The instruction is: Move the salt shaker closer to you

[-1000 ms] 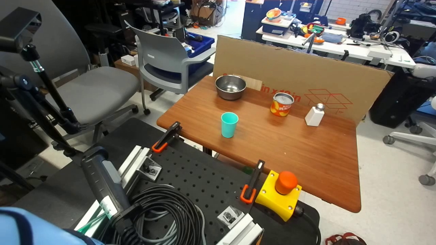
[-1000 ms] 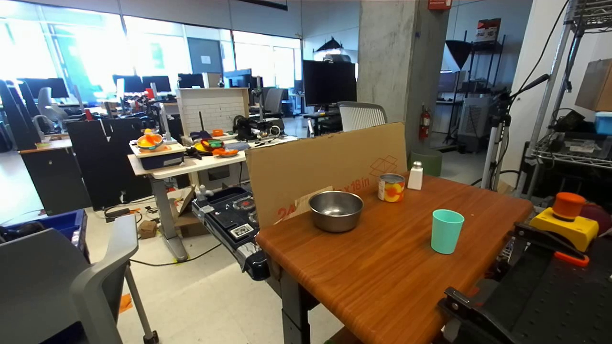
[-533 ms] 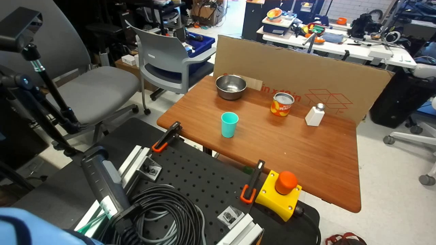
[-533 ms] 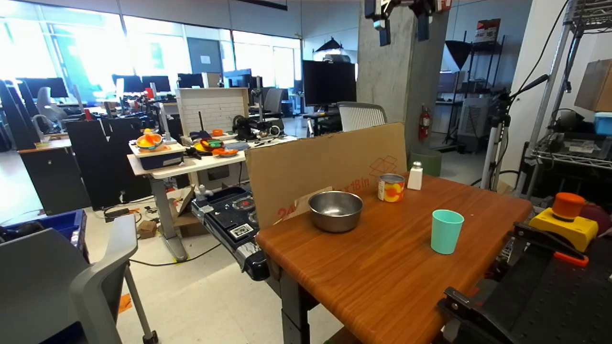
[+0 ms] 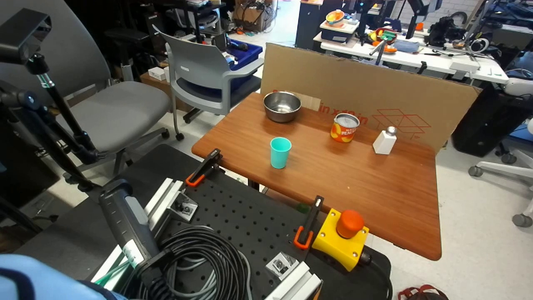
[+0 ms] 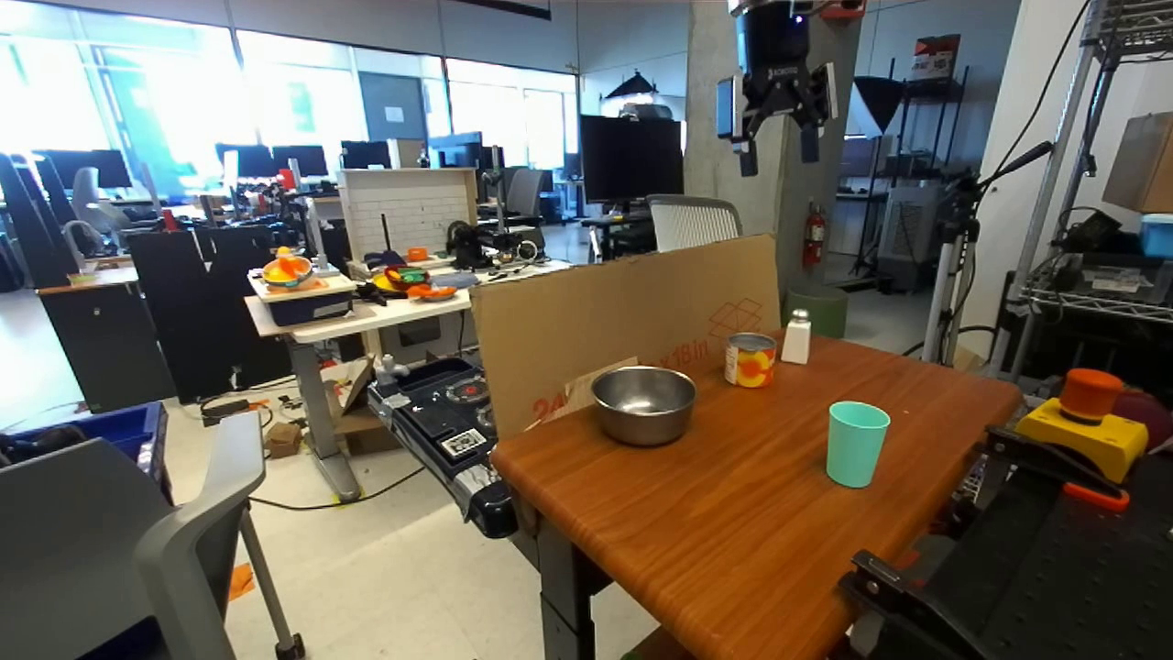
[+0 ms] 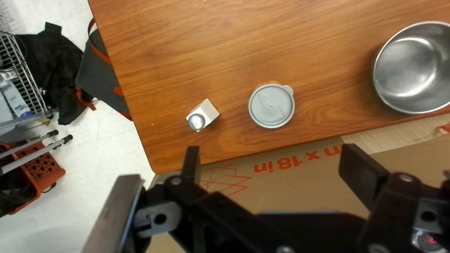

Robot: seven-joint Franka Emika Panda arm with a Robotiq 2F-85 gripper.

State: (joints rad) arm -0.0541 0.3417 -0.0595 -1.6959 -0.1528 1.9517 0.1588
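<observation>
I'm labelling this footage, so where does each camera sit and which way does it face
An exterior view: at the bowl end, looking along the table toward the salt shaker; the open gripper hangs high.
An exterior view: high behind the perforated board, looking down across the table at the cardboard; gripper parts show at top.
Wrist view: at the gripper, facing down at the salt shaker, can and bowl; its fingers show at bottom.
Both exterior views show the teal cup.

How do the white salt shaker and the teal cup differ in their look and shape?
The salt shaker is white and silver-topped; the cup is teal and open. The shaker is flat-sided and narrows upward, whereas the cup is round and widens upward. Both stand upright on the table.
</observation>
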